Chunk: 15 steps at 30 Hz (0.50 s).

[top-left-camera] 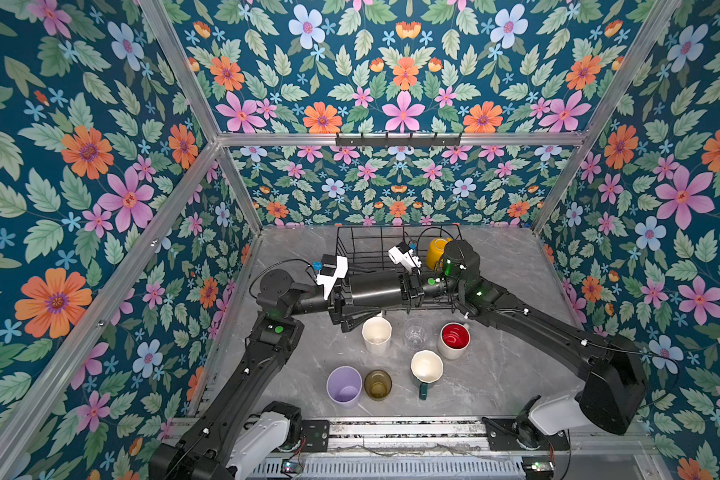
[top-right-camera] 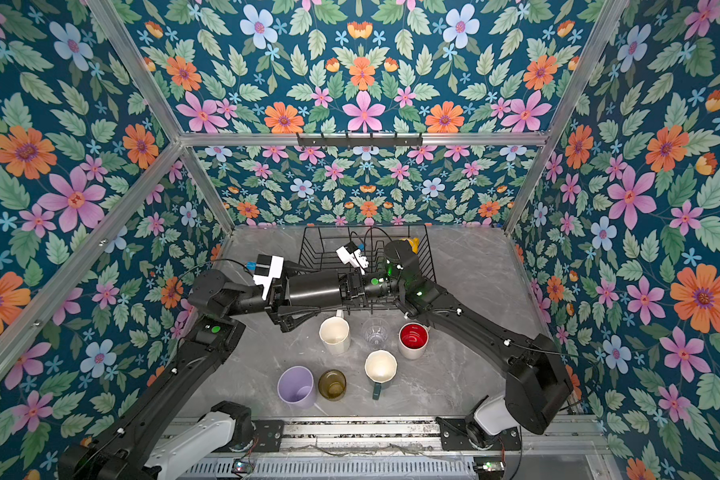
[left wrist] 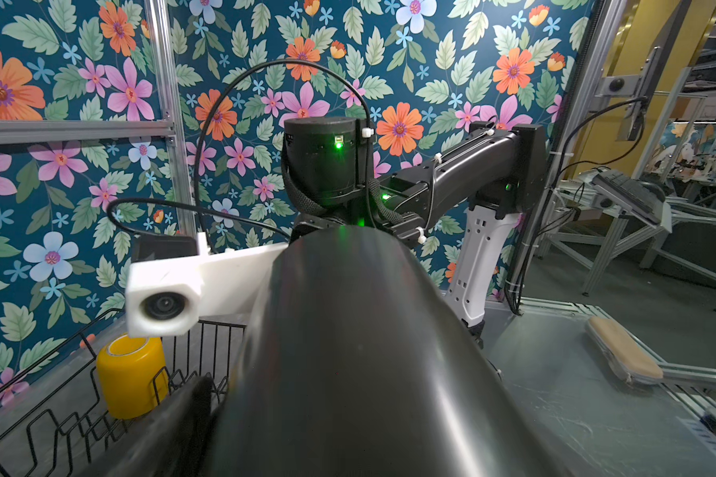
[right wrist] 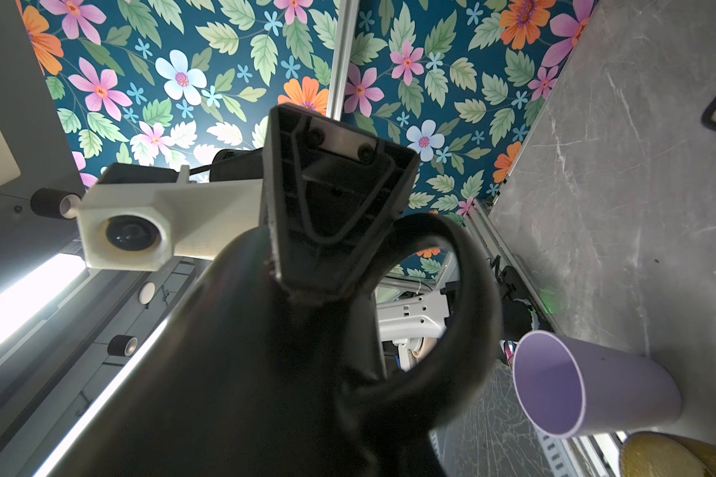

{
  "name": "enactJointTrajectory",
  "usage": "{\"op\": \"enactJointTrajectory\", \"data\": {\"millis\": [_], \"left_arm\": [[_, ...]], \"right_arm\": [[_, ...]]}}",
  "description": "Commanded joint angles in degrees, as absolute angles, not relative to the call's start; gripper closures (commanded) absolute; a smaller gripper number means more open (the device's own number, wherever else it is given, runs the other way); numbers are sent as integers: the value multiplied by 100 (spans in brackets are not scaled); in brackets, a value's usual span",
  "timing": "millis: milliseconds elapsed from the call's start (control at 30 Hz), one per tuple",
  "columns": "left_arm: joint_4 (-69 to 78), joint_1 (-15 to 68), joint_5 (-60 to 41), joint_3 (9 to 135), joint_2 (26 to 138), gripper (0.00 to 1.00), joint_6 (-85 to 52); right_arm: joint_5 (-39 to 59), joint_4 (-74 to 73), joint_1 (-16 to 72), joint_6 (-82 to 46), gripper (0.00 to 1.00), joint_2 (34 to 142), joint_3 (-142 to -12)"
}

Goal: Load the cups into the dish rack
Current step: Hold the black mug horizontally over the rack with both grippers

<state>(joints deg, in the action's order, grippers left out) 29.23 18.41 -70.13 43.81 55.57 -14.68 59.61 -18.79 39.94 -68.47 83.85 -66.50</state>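
Glossy, smooth black mug [left wrist: 348,351] with streaky reflections; shiny glazed yellow mug [left wrist: 129,371]; thin black coated-wire dish rack [top-left-camera: 362,249]; see-through clear glass [top-left-camera: 415,332]; tinted olive-amber glass [top-left-camera: 377,384]; matt lilac tumbler [top-left-camera: 344,385]; grey marble-look tabletop [top-left-camera: 508,374] with soft sheen; brushed aluminium frame rails [top-left-camera: 267,139].

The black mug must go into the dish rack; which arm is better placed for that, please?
Right. The right gripper is shut on the black mug, close to the dish rack, while the left gripper stands open, gripping nothing.
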Motion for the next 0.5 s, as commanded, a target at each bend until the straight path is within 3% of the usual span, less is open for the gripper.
{"op": "enactJointTrajectory", "data": {"millis": [0,467], "left_arm": [[2505,1819,-6791,4350,5538,0,-1485],[2514,1818,-6776,4335,5563,0,-1450]], "right_arm": [[6542,-2894,3946,-6558,100,8245,-6671],[6654,-2776,3801,-6513,100,8093,-6605]]}}
